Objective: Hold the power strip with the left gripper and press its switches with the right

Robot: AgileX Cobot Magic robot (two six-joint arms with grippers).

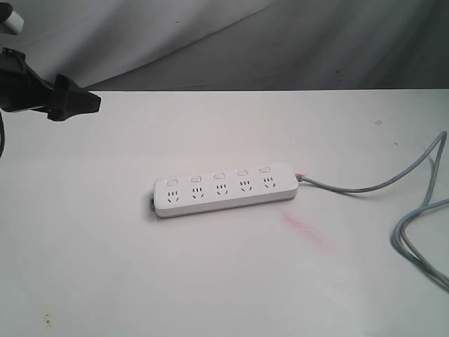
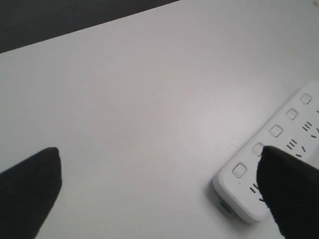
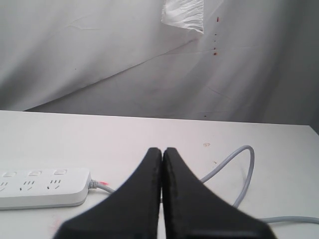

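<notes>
Left claw [image 2: 159,153] spread wide, finger [image 2: 291,194] half-hiding power strip [image 2: 249,164]

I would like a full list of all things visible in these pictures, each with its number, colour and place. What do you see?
power strip: one, white, flat on the table, near the middle
switches: five, white, in a row, one above each socket
cord: one, grey, from the strip's right end, looping off to the right in the exterior view
smear: one, pink, on the table in front of the strip's cord end
table: one, white, under everything
backdrop cloth: one, grey, behind the table
left pincer: one, black, open, empty, above the table left of the strip
right pincer: one, black, shut, empty, beyond the strip's cord end
</notes>
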